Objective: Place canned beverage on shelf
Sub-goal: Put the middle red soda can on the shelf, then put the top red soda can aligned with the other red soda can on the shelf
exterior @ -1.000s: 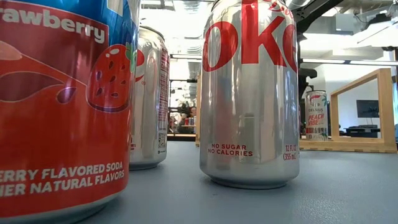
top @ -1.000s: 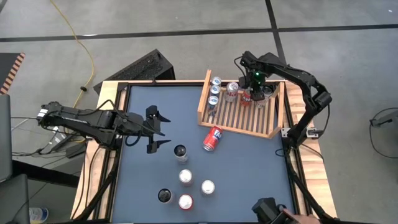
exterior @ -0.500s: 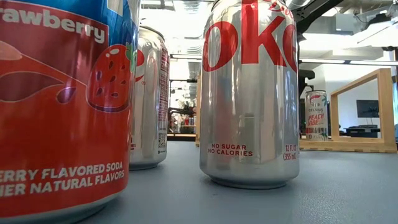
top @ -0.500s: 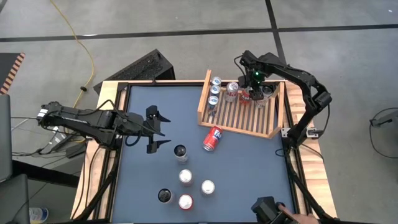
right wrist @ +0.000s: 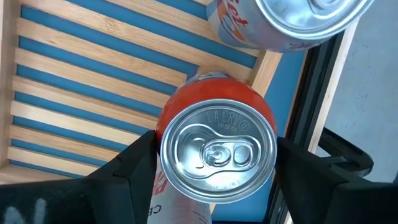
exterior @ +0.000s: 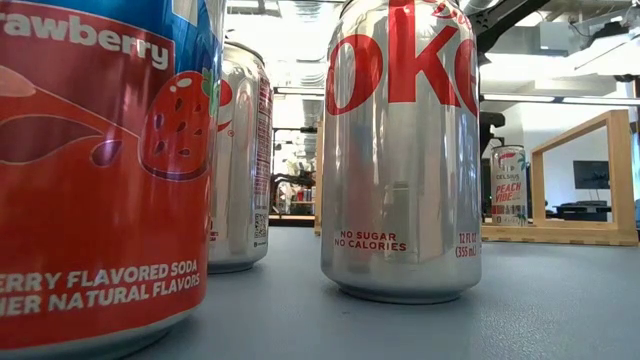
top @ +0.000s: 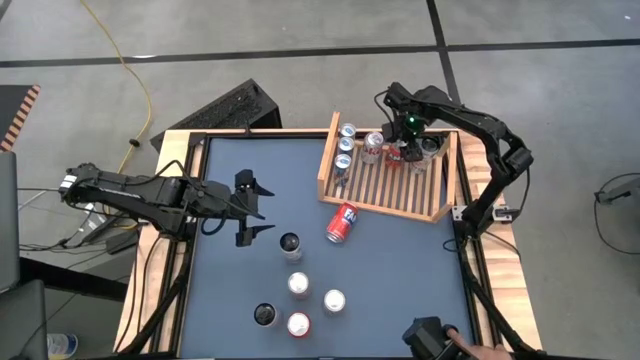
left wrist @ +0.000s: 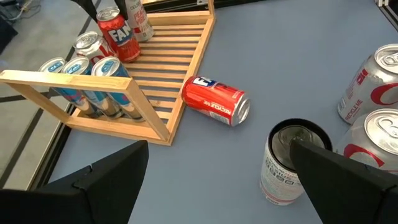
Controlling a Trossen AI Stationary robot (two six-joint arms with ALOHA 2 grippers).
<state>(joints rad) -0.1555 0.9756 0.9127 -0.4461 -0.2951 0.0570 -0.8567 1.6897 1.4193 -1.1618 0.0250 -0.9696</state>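
Note:
The light wooden shelf (top: 325, 165) sits at the table's far right; it also shows in the left wrist view (left wrist: 168, 56). My right gripper (top: 408, 152) is over its far side, shut on an upright red can (right wrist: 217, 149), also seen in the left wrist view (left wrist: 118, 34). Three blue cans (top: 345, 146) stand along the shelf's left board, and silver cans (top: 373, 145) stand at its far side. A red can (top: 342, 222) lies on its side on the table just outside the shelf. My left gripper (top: 255, 208) is open and empty over the table's left part. My right gripper pinches the red can's wall just below its top rim (right wrist: 163, 155) between its two fingers (right wrist: 134, 168), one on each side. The fingers come from above, pointing down. The can stands upright, with its base on the shelf's slats as far as the left wrist view shows.
Several upright cans stand on the table's near middle (top: 299, 285), one with a dark top (top: 290, 244) near my left gripper. The low view is filled by a strawberry soda can (exterior: 100, 170) and a silver cola can (exterior: 400, 150). A person's hand (top: 480, 350) is at the near right corner.

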